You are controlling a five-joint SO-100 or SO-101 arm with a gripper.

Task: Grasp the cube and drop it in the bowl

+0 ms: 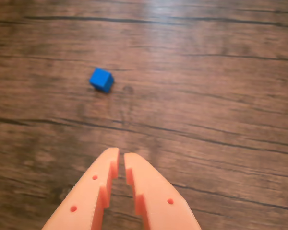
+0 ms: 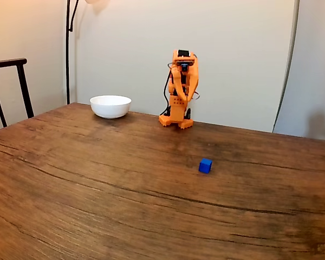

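Note:
The small bright-blue cube (image 1: 102, 79) lies on the wooden table, up and a little left of my fingertips in the wrist view. In the fixed view the cube (image 2: 205, 165) rests right of the table's centre. My orange gripper (image 1: 121, 154) enters from the bottom edge of the wrist view, its two fingers almost touching with nothing between them, well short of the cube. The orange arm (image 2: 180, 89) stands folded upright at the table's far edge. The white bowl (image 2: 110, 106) sits at the back left, left of the arm's base.
The dark wooden table (image 2: 97, 184) fills both views, with open surface around the cube. A dark chair back (image 2: 11, 86) stands at the left edge and a thin lamp pole (image 2: 68, 49) rises behind the bowl. A pale wall lies behind the arm.

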